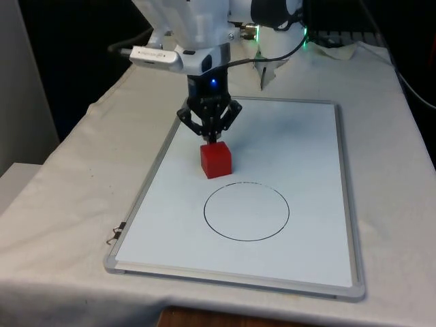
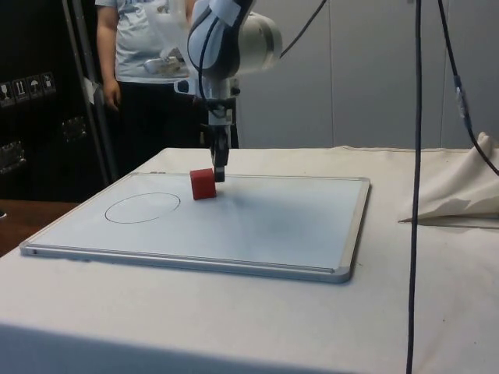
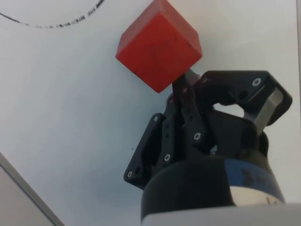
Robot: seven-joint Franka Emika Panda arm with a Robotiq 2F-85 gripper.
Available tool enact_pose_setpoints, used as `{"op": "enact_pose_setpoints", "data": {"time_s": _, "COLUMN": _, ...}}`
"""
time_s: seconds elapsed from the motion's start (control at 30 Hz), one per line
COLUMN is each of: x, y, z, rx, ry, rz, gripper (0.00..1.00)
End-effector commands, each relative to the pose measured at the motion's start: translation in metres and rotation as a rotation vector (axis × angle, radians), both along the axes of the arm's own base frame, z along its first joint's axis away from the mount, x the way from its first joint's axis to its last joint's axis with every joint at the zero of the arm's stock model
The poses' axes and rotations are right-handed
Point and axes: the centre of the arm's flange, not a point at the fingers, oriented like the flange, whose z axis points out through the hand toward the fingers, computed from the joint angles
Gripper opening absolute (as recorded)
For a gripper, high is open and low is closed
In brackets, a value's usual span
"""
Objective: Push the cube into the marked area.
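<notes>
The board (image 1: 300, 157) lies flat on the desk (image 1: 68, 184) (white cloth cover). Landmark: the drawn circle (image 1: 246, 212) on the board. The red cube (image 1: 216, 160) rests on the board just outside the circle, on the robot's side of it and slightly toward the front view's left; no part crosses the line. The gripper (image 1: 212, 138) points straight down directly behind the cube, its tip against the cube's far face. Jaws: clenched together, grasping nothing. A person (image 2: 140, 70) stands beyond the desk.
</notes>
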Motion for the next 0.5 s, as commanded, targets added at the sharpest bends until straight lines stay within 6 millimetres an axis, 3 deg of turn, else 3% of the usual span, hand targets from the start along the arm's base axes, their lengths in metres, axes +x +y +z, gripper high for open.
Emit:
{"op": "enact_pose_setpoints", "data": {"time_s": 0.0, "x": 0.007, "y": 0.0, "z": 0.0, "rx": 0.005, "ry": 0.003, "rz": 0.002, "gripper": 0.0}}
{"op": "enact_pose_setpoints", "data": {"time_s": 0.47, "x": 0.049, "y": 0.004, "z": 0.003, "rx": 0.0, "ry": -0.006, "rz": 0.038, "gripper": 0.0}}
